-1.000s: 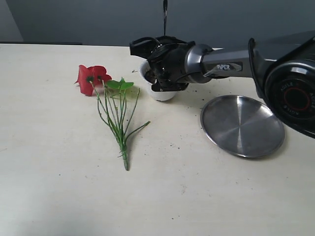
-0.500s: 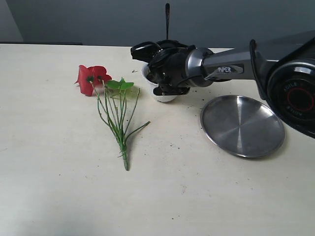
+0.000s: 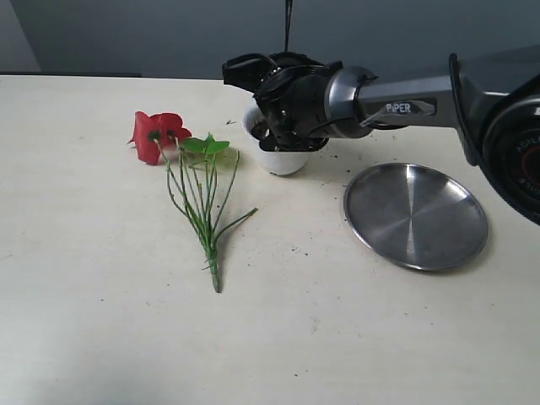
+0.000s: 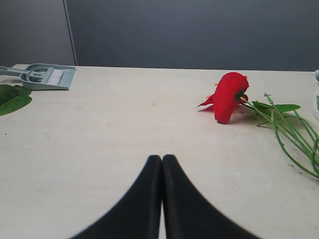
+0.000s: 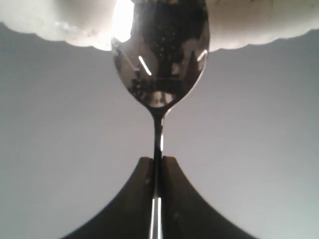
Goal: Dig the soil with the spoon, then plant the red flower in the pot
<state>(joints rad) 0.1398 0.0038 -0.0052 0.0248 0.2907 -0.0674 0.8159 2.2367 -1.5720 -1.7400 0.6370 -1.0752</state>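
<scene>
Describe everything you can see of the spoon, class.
The spoon is slim, shiny steel, its polished bowl mirroring its surroundings. The right tool is shut on its thin handle, a little behind the bowl. It stands upright, bowl down at the scalloped rim of the white pot, handle end sticking up above the arm. Its tip is hidden.

A round steel plate (image 3: pixel 416 216) lies flat on the pale table (image 3: pixel 101 321), its shallow dish catching the light. Over by the table's far edge sits a grey-green dustpan (image 4: pixel 47 77) with a small brush tucked in it, and a broad green leaf (image 4: pixel 11 98) lies near it. A dark wall (image 3: pixel 126 34) stands behind.
</scene>
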